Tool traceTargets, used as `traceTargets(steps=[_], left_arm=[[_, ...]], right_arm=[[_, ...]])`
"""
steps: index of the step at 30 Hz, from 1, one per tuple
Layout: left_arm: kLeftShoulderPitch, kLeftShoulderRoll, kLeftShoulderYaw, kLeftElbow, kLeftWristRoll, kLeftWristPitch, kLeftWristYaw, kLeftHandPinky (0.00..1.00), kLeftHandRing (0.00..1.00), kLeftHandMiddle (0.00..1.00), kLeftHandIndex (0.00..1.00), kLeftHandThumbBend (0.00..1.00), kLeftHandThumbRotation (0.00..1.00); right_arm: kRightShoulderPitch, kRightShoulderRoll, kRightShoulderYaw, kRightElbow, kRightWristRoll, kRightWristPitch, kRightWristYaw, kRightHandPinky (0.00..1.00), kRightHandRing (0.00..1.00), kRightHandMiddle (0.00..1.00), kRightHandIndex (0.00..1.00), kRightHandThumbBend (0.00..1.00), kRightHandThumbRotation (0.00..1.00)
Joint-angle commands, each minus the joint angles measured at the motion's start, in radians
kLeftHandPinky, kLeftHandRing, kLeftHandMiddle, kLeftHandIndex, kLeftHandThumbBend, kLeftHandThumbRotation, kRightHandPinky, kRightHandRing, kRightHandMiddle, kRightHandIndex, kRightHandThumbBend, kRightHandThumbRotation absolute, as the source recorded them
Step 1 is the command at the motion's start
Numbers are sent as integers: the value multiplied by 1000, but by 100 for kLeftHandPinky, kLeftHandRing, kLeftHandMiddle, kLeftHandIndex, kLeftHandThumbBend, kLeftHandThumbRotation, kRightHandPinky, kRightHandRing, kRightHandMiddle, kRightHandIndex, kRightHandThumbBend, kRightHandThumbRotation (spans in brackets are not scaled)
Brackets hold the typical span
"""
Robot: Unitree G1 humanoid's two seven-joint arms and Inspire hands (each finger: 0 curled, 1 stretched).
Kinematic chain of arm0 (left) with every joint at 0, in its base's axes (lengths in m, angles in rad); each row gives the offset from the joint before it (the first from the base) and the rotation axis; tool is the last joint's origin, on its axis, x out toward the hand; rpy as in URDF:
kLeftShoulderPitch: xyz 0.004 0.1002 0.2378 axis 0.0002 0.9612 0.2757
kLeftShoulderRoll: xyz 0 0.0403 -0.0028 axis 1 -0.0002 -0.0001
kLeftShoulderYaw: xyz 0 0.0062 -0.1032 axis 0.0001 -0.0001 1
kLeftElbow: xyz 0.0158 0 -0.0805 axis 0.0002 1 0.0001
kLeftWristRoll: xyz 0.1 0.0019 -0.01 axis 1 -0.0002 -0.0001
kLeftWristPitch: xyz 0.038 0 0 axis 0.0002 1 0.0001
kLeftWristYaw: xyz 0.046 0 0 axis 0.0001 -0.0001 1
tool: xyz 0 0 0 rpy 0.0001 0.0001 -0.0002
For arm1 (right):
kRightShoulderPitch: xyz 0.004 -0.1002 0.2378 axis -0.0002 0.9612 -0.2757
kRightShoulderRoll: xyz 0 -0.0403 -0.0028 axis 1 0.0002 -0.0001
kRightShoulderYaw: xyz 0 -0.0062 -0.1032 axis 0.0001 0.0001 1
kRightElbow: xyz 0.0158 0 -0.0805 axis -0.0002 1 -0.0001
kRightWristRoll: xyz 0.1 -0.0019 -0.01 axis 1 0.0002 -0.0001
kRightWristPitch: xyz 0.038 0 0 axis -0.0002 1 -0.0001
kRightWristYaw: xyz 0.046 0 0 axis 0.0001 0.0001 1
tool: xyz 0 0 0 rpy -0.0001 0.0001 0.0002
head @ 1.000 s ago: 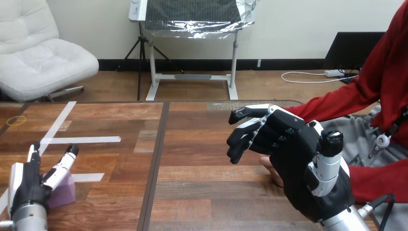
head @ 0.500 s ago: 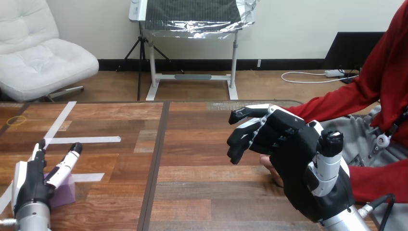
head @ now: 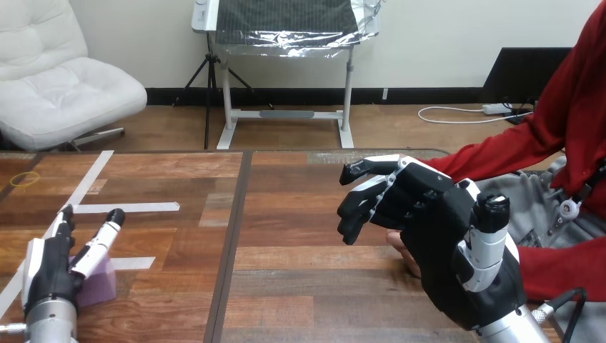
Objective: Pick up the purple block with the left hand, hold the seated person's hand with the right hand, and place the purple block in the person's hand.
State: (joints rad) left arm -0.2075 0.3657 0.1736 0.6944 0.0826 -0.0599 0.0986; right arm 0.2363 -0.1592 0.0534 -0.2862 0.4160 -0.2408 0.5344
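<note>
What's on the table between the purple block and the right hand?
Head view: nothing loose, just bare table with its dark seam, plus a white tape strip beside the purple block.

The left robot hand (head: 48, 275) has slid a little to the right across the desk (head: 300, 286), and its straight fingertips (head: 114, 215) now reach slightly farther forward and to the right than a second ago. The purple block (head: 104, 286) under them also sits a touch farther right than before.
</note>
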Motion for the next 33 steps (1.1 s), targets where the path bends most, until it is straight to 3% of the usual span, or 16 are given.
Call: traceTargets(steps=[1, 14, 33], left_arm=[[-59, -50, -37, -31, -18, 3, -49, 92, 97, 98, 97, 63, 66], [-66, -57, -40, -28, -19, -6, -76, 96, 100, 99, 97, 61, 66], [-69, -77, -50, -43, -15, -3, -94, 92, 98, 98, 96, 60, 68]], right_arm=[[-56, 7, -9, -24, 8, -16, 1, 37, 47, 53, 63, 92, 100], [-59, 9, -8, -17, 3, -22, 2, 37, 46, 53, 63, 92, 100], [-61, 15, -5, -15, 4, -21, -2, 37, 46, 52, 62, 92, 100]])
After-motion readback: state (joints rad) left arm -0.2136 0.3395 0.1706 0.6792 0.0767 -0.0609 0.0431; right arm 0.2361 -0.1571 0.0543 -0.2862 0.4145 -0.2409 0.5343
